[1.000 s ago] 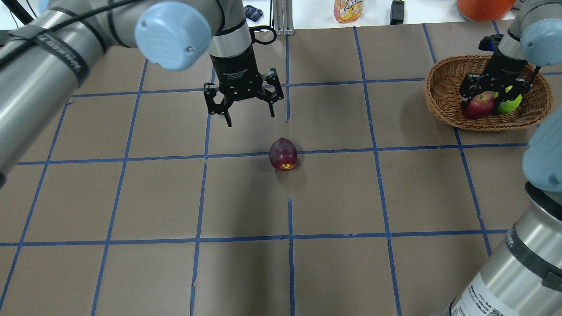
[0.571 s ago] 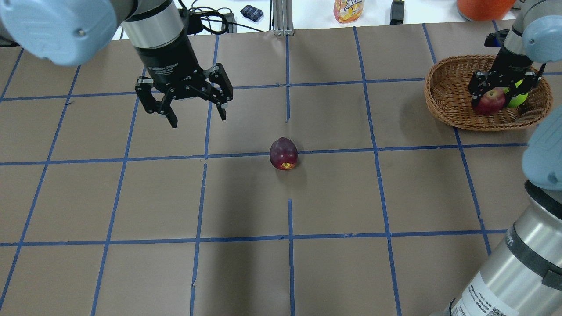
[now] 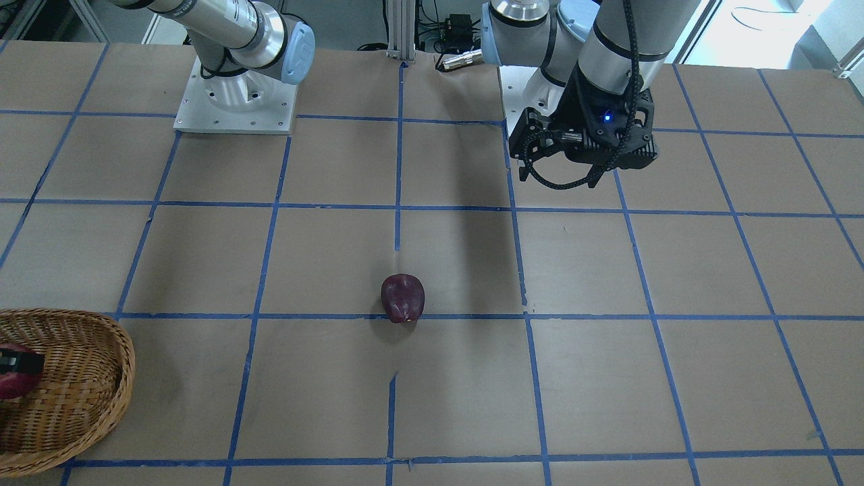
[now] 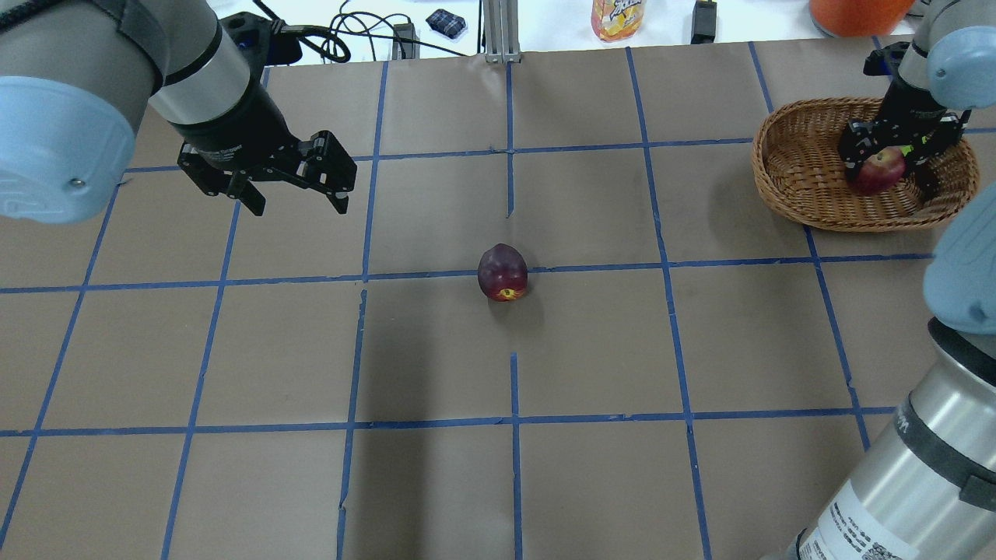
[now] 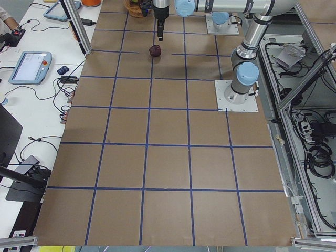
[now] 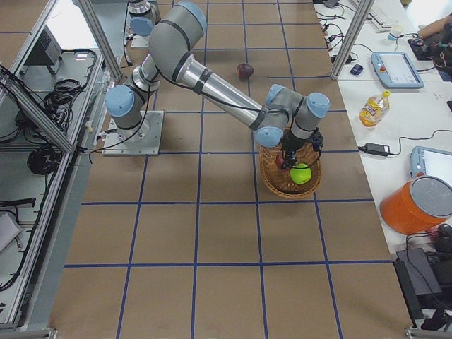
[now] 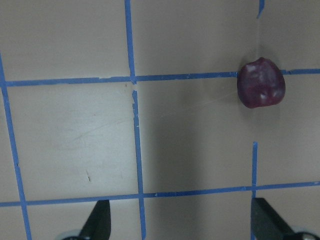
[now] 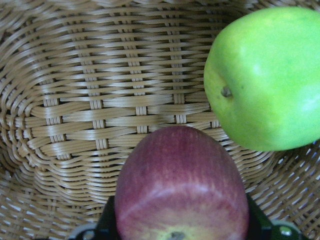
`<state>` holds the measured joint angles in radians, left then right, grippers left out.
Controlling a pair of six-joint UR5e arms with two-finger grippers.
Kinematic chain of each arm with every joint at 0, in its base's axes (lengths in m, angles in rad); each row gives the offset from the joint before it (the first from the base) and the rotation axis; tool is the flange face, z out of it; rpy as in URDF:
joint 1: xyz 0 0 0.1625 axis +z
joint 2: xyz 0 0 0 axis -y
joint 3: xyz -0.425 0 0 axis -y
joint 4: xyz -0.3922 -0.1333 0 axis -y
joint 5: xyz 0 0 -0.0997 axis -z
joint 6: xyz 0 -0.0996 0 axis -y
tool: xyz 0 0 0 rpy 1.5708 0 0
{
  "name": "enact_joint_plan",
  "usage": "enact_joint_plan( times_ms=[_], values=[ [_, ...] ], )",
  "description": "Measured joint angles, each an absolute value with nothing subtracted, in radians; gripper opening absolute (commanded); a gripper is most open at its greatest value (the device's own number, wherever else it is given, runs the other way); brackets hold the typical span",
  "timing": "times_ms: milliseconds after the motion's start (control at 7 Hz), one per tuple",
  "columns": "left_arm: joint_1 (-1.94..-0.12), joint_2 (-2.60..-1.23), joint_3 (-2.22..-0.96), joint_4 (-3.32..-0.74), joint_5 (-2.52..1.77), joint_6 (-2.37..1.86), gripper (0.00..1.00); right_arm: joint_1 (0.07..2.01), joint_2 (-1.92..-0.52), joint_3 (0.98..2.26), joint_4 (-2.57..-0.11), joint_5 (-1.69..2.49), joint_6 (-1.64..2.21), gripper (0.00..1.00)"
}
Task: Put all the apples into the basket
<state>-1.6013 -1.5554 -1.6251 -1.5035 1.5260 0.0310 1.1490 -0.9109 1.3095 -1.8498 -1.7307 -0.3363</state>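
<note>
— How do the pincers stand?
— The right pincer (image 4: 883,165) seems clamped on the red apple (image 4: 879,173), low in the basket (image 4: 794,179) beside the green apple (image 8: 270,80). The left pincer (image 4: 299,208) hangs spread above the bench (image 4: 156,350).
— And around them?
— The maroon apple (image 4: 503,272) lies mid-bench on brown paper (image 4: 591,350) gridded with blue tape (image 4: 428,424). A bottle (image 6: 372,107) and an orange bucket (image 6: 413,205) sit on the white side desk (image 6: 424,120).
</note>
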Motion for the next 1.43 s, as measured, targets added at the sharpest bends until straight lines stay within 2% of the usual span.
enact_joint_plan(
  times_ms=[143, 571, 1000, 1429],
  values=[
    [-1.596, -1.554, -1.627, -1.489, 1.539, 0.039, 1.00, 1.149, -0.901, 1.309, -1.864, -1.728, -0.337, 1.00],
    [-1.594, -1.555, -1.629, -1.471, 1.558, 0.042, 1.00, 1.146, -0.930, 1.314, -1.782, -1.730, -0.333, 1.00],
    [-1.594, -1.554, -1.632, -1.468, 1.558, 0.041, 1.00, 1.185, -1.066, 1.317, -1.590, -1.653, -0.320, 1.00],
    [-1.594, -1.555, -1.632, -1.468, 1.558, 0.042, 1.00, 1.422, -1.116, 1.325, -1.570, -1.508, -0.003, 1.00]
  ],
)
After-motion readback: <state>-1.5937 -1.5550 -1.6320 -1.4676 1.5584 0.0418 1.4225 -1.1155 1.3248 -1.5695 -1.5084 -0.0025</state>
